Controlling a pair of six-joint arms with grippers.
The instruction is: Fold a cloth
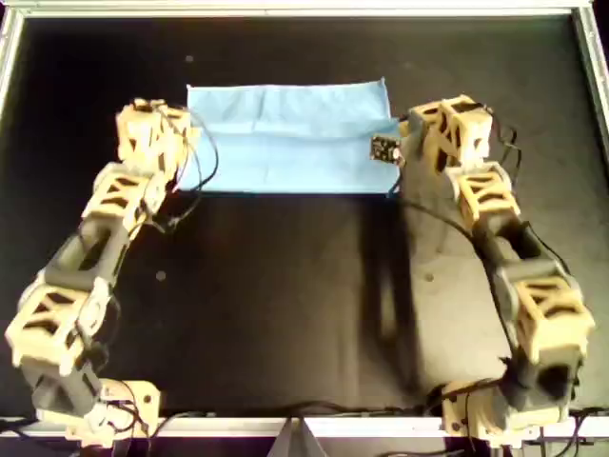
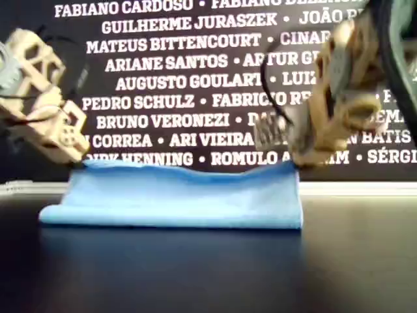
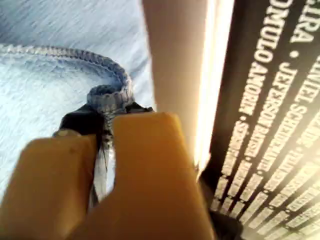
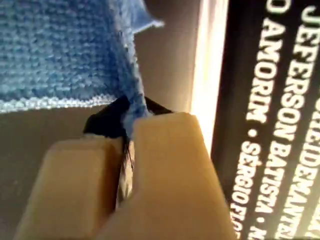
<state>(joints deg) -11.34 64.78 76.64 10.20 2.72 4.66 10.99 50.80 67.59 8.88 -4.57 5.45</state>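
The light-blue cloth (image 1: 285,138) lies as a wide, folded strip at the far side of the black table (image 1: 285,305). In the exterior view the cloth (image 2: 176,195) has its back edge lifted slightly at both ends. My first gripper (image 1: 184,143) is at the cloth's left end in the overhead view. In the first wrist view it (image 3: 105,135) is shut on a hemmed corner of the cloth (image 3: 50,85). My second gripper (image 1: 395,149) is at the right end. In the second wrist view it (image 4: 127,135) is shut on the cloth's edge (image 4: 60,50).
A metal frame (image 1: 304,9) rims the table. A dark banner with white names (image 2: 195,65) stands just behind the cloth. Both arms reach in from the table's near edge, one along each side in the overhead view.
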